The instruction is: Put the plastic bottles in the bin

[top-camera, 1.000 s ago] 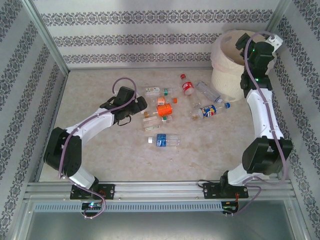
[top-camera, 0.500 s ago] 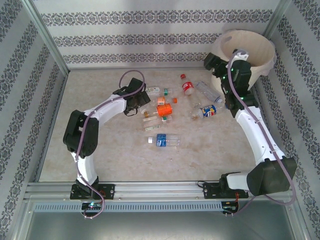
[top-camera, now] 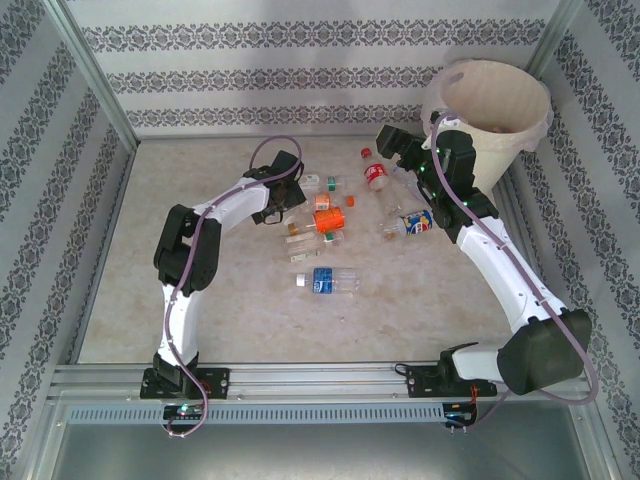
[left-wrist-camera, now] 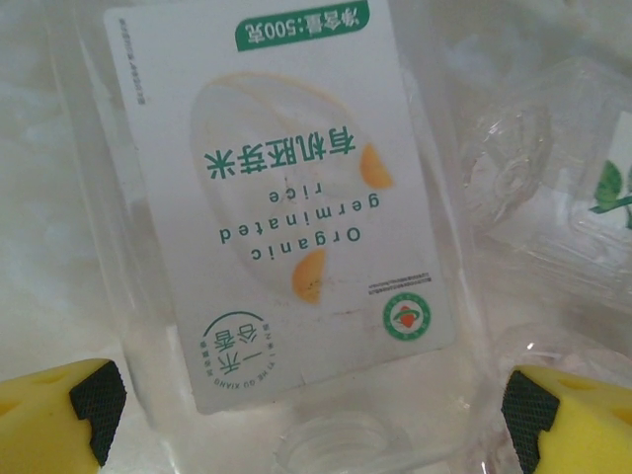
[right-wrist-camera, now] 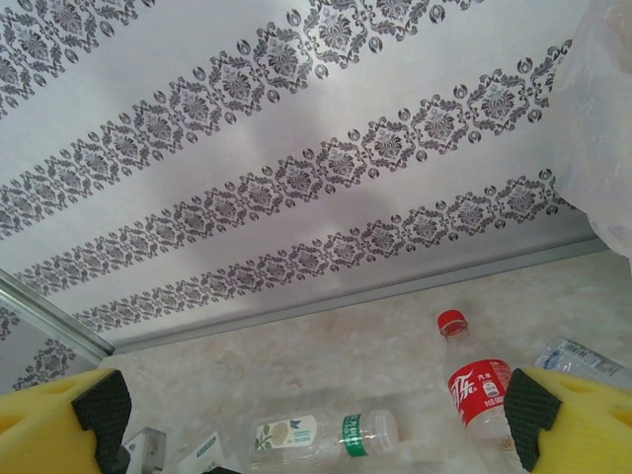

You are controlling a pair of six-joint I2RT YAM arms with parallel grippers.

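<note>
left gripper [left-wrist-camera: 308, 420]: fingers spread wide. i see the yellow tips with black pads in both lower corners of my wrist view, and nothing is pinched.
white-label bottle [left-wrist-camera: 286, 217]: lies between the left fingers, a clear body with the label upside down to the camera, reading "organic germinated rice". i can't see either pad touching it.
crushed bottle [left-wrist-camera: 538, 188]: just right of the white-label one, clear, with a green leaf on its label.
left arm [top-camera: 225, 205]: reaches out over the table [top-camera: 220, 300] to the left end of the bottle scatter.
right gripper [right-wrist-camera: 314, 415]: fingers wide with only air between them. it is raised off the table, camera looking toward the patterned back wall [right-wrist-camera: 247, 148].
red-label bottle [right-wrist-camera: 476, 385]: red cap, lying on the table near the right-hand finger in my wrist view.
bin [top-camera: 500, 150]: upright in the far right corner, cream-white, with the bag liner folded over the rim. the right arm [top-camera: 500, 270] passes just beside its left wall, and i can't tell if they touch.
orange-label bottle [top-camera: 327, 217]: middle of the scatter, on its side.
blue-and-red bottle [top-camera: 413, 222]: on the table just left of the right arm.
blue-label bottle [top-camera: 325, 281]: lies alone, nearest the arm bases, white cap pointing left.
bottle tally: every bottle i can see is on the table, left of the bin.
</note>
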